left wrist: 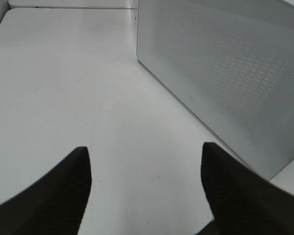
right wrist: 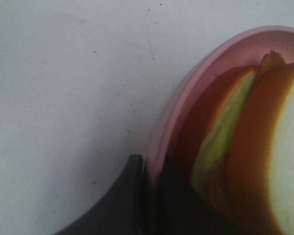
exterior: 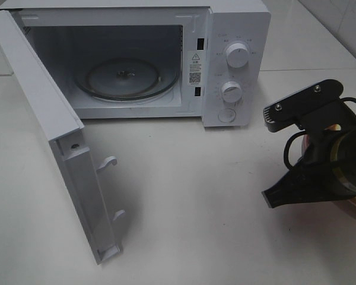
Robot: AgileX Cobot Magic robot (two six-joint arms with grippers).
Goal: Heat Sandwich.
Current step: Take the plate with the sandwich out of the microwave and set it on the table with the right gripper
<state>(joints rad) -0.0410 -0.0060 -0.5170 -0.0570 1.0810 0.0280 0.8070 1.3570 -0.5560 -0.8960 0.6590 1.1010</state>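
Sandwich (right wrist: 220,142) on plate (right wrist: 185,104) shows clearly from right wrist.

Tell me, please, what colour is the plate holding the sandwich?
Pink. The plate shows best in the right wrist view, with the sandwich on it.

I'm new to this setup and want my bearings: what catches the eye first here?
A white microwave oven stands at the rear, door wide open, its round glass turntable bare. At the right edge, the right gripper clamps the rim of a round pink plate carrying a white-bread sandwich.
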